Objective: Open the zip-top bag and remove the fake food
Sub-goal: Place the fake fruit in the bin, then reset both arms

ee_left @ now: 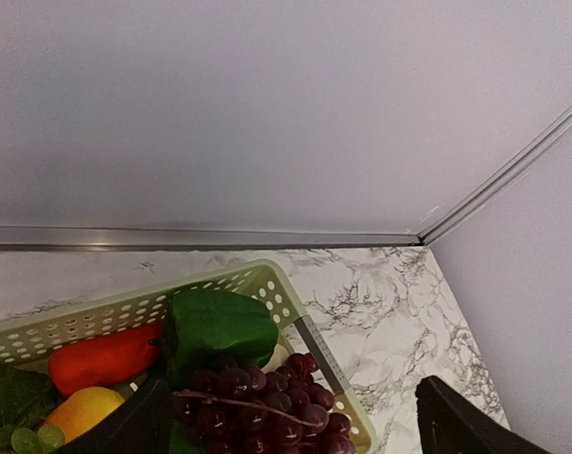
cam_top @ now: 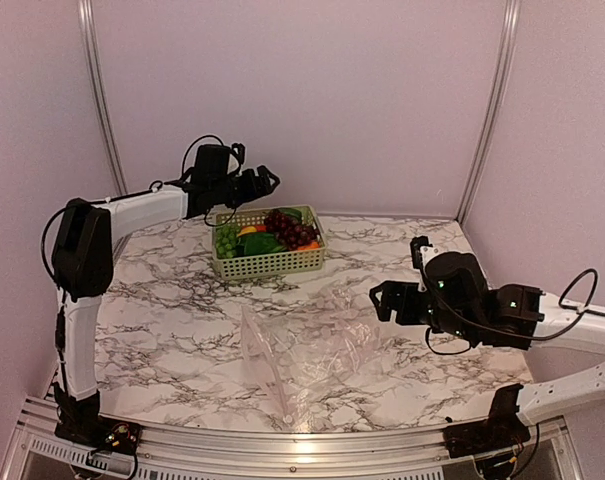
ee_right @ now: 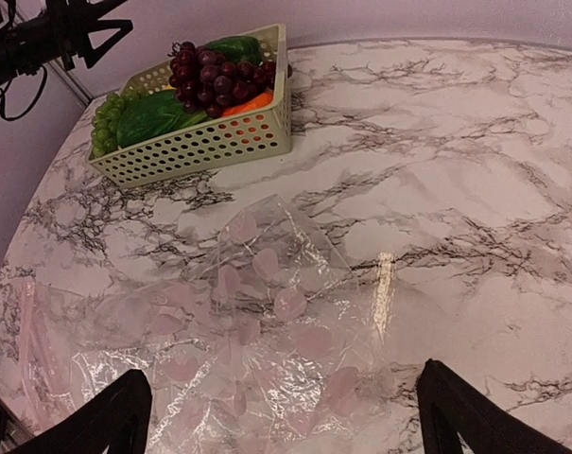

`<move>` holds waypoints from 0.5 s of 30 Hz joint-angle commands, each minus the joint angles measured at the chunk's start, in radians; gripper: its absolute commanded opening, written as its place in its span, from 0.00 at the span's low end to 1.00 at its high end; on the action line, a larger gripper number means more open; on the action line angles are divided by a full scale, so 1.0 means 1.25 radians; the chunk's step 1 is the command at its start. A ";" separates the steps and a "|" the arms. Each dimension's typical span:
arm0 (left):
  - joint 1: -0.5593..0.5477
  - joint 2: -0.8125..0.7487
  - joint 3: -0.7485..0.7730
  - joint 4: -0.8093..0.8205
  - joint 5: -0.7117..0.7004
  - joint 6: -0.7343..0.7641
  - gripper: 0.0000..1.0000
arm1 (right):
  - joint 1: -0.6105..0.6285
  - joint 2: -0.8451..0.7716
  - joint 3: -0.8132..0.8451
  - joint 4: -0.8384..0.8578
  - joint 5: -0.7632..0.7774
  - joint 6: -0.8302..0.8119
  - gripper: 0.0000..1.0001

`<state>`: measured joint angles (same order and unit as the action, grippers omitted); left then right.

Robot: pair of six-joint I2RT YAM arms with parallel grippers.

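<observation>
Task looks about done: zip-top bag lies flat, apparently empty, mid-surface; fake food piled in basket. Left hand spread above basket, empty; right hand spread beside bag.

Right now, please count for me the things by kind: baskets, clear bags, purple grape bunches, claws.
Basket: 1
Clear bag: 1
Purple grape bunch: 1
Claws: 2, left claw and right claw
Total: 5
</observation>
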<state>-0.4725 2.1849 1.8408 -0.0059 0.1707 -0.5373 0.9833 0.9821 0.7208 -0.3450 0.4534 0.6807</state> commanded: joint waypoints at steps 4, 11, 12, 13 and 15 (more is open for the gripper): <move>-0.010 -0.189 -0.093 -0.026 -0.004 0.031 0.99 | -0.017 0.045 0.045 0.028 0.007 -0.021 0.99; -0.053 -0.365 -0.307 -0.014 -0.007 0.053 0.99 | -0.053 0.092 0.063 0.107 -0.040 -0.042 0.99; -0.061 -0.393 -0.337 -0.010 -0.010 0.054 0.99 | -0.056 0.098 0.065 0.119 -0.043 -0.045 0.99; -0.069 -0.419 -0.369 -0.007 -0.013 0.055 0.99 | -0.058 0.104 0.070 0.131 -0.044 -0.048 0.99; -0.086 -0.471 -0.426 -0.004 -0.013 0.054 0.99 | -0.060 0.114 0.081 0.148 -0.042 -0.050 0.99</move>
<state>-0.5480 1.7000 1.4170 -0.0036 0.1638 -0.4911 0.9211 1.1023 0.7601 -0.2424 0.4206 0.6418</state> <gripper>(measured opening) 0.990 0.987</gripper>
